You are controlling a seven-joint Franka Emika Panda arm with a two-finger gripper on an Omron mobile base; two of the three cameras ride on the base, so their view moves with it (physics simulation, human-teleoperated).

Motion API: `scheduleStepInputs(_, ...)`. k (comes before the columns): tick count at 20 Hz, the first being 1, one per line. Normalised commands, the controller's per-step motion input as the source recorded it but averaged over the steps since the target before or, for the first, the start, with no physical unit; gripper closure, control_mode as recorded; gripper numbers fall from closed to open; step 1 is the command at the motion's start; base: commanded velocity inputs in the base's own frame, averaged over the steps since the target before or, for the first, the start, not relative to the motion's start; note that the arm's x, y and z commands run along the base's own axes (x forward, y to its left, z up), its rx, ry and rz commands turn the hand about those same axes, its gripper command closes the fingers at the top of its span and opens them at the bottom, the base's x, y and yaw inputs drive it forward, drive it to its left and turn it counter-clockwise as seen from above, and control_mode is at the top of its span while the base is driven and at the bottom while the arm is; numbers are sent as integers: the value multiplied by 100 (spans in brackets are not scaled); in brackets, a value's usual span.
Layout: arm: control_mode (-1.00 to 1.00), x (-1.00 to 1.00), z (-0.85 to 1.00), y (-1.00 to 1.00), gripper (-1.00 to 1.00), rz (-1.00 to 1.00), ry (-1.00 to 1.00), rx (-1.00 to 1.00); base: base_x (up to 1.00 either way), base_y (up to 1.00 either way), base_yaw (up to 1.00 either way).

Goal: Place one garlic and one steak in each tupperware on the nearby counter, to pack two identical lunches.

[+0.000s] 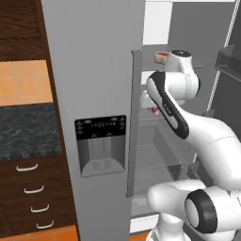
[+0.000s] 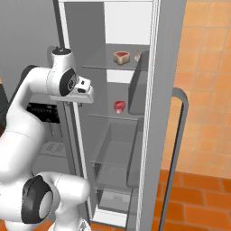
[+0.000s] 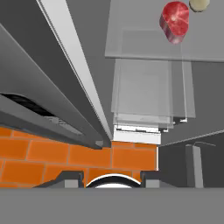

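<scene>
Open refrigerator, three views. The right base view shows both steaks: the fat-rimmed steak on the upper shelf near its front edge, and the red steak on the middle shelf. The hand view adds a garlic just beside the red steak. The left base view shows the counter left of the shut refrigerator door. The arm bends at the opening, hand pointing downward; gripper holds nothing, its finger spacing indeterminate.

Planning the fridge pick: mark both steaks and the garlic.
Pale-rimmed steak (image 2: 121, 57), right base view, red centre.
Deep red steak (image 3: 175, 21), hand view, cut face.
Garlic (image 3: 199, 4), hand view, its lower visible edge.
</scene>
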Motion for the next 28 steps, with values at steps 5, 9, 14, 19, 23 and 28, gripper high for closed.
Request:
scheduleStepInputs(5, -100, -40, 0, -25, -100, 0, -10, 2, 0, 0, 0)
scheduleStepInputs(9, -100, -30, 16, -47, -100, -1, -37, 2, 0, 0, 0)
scheduleStepInputs(14, -100, -2, 55, -27, -100, 0, -32, 1, 0, 0, 0)
scheduleStepInputs(19, -100, 12, 52, -17, -100, -7, -11, 0, 0, 0, 0)
scheduleStepInputs(23, -100, 12, 48, -18, -100, -7, -1, 0, 0, 0, 0)
scheduleStepInputs(28, -100, 16, 29, -28, -100, -1, -5, 0, 0, 0, 0)
